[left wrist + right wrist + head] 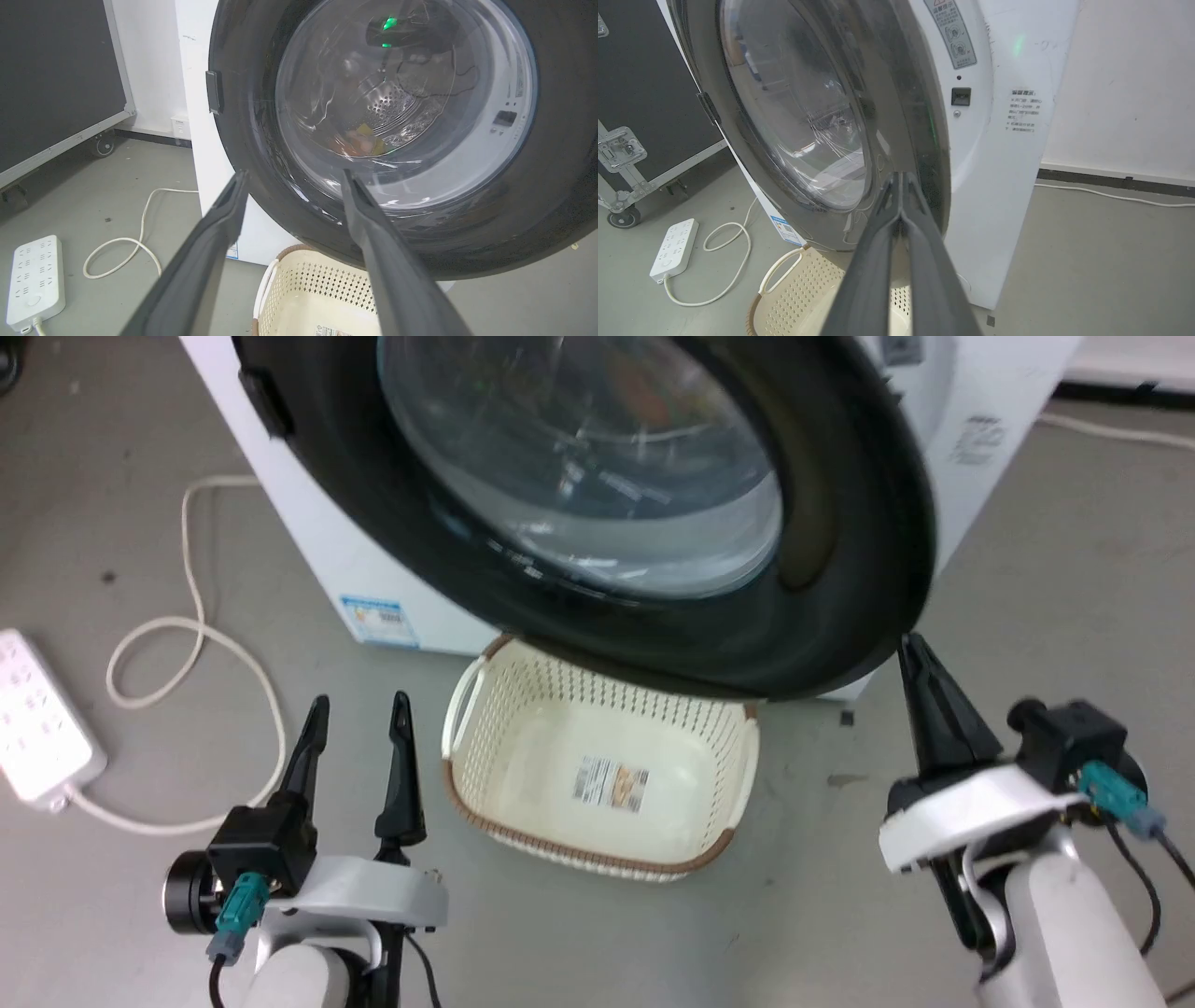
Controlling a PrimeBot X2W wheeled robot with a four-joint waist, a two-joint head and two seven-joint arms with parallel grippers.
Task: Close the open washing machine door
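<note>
The washing machine door [840, 523] stands ajar from the white washing machine [308, 523], its wide black rim and bulging glass facing me. My right gripper [910, 649] is shut with nothing in it, its tips at the lower right of the rim. In the right wrist view the shut right gripper [900, 175] points at the door's black rim [901, 102], and a gap separates that rim from the washing machine's front [999, 186]. My left gripper [359, 709] is open and sits low, left of the door. In the left wrist view the left gripper [294, 173] faces the door's glass [397, 116].
A cream perforated basket [523, 691] sits on the floor under the door. A white power strip [37, 719] and its looped cable [196, 644] lie to the left. A black wheeled case [640, 93] stands left of the machine. Coloured laundry [357, 140] shows through the glass.
</note>
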